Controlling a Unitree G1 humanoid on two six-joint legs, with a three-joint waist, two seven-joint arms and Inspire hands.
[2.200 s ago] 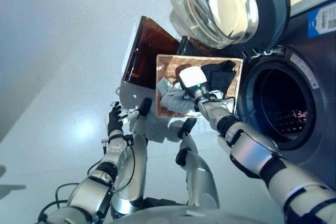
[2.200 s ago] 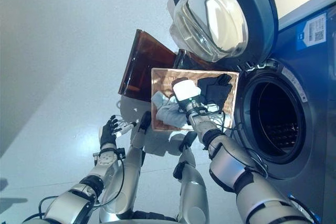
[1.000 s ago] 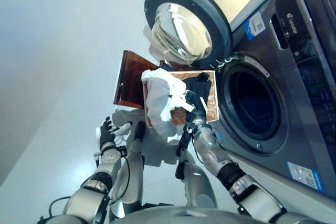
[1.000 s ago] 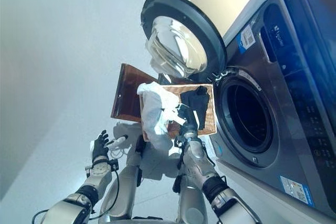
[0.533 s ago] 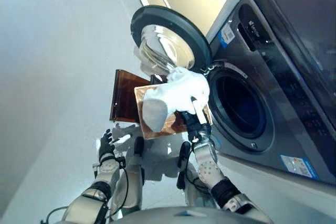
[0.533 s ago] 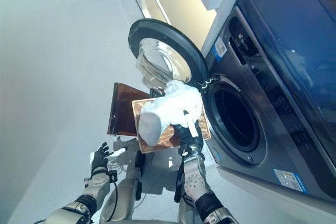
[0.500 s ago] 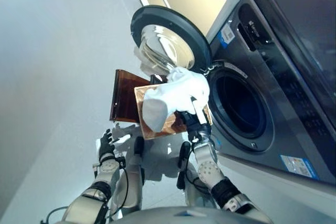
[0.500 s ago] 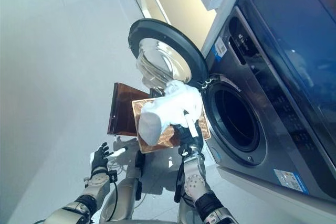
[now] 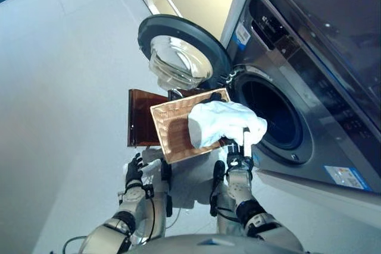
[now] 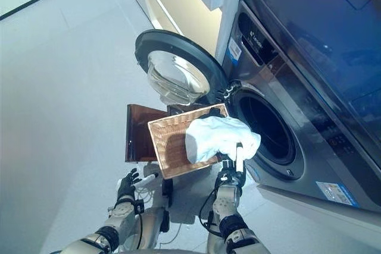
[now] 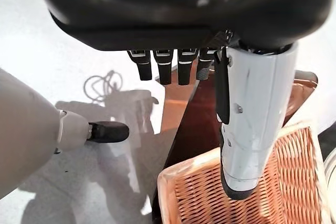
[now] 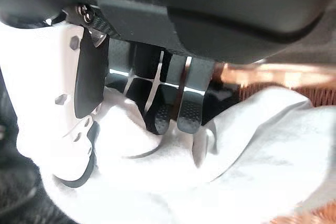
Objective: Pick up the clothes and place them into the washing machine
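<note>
Wicker basket (image 10: 169, 144) above grey floor (image 10: 65, 87)

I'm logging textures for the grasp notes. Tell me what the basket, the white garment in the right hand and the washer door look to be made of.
Basket: woven wicker or rattan, orange-brown, with a visible ribbed weave.
White garment: soft cloth, matte, bunching into folds where the right hand pinches it; the fibre can't be told.
Washer door: dark grey ring, probably plastic, round a clear domed window, glass or clear plastic, with bright reflections.
</note>
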